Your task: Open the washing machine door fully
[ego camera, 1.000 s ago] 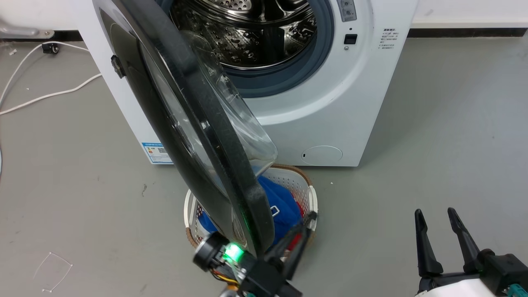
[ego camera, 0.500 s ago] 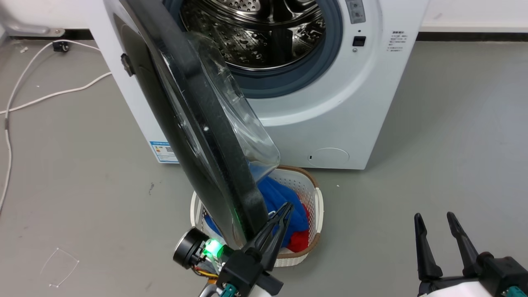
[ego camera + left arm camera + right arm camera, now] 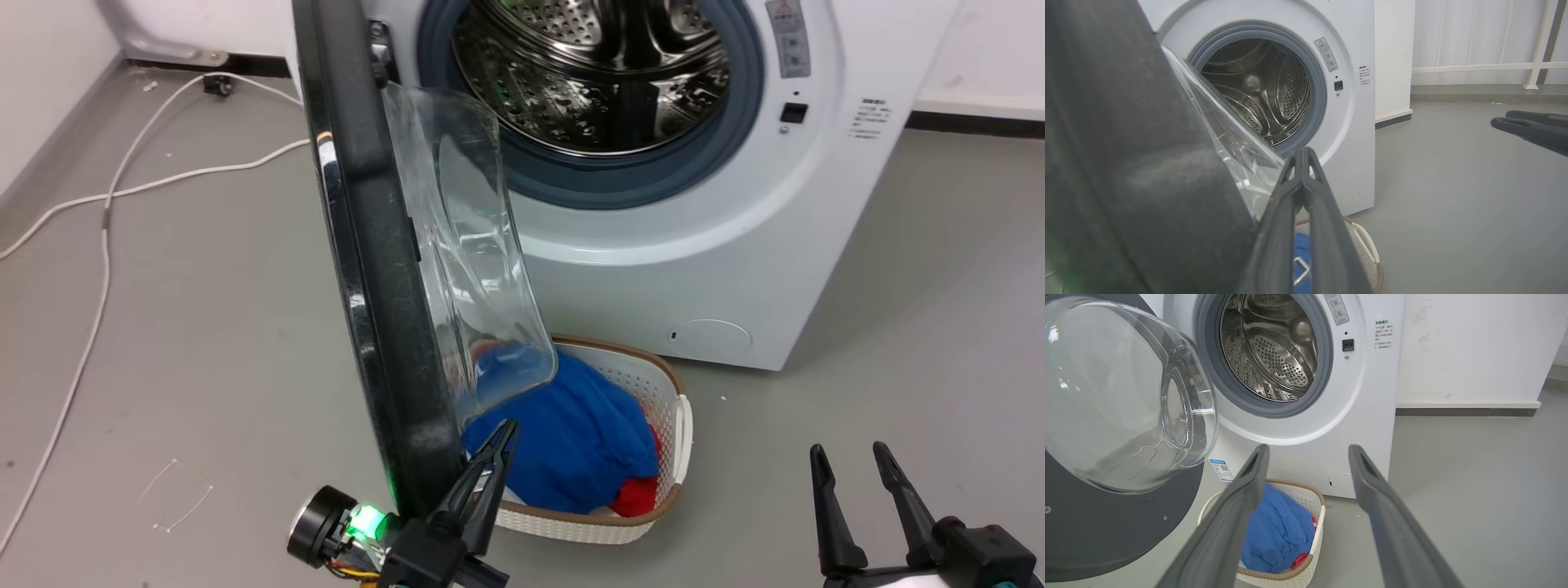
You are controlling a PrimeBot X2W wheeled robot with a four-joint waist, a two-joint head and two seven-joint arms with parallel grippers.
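Washing machine door (image 3: 384, 310): stands edge-on just left of closed, empty left end effector (image 3: 506, 429); right end effector (image 3: 847, 449), spread, farther.

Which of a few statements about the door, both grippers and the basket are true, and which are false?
The washing machine door stands open, away from the drum mouth. True.
The left gripper is spread wide. False: it is shut, near the door's lower edge.
The right gripper is open and holds nothing. True.
The laundry basket is empty. False: blue and red cloth lies in it.
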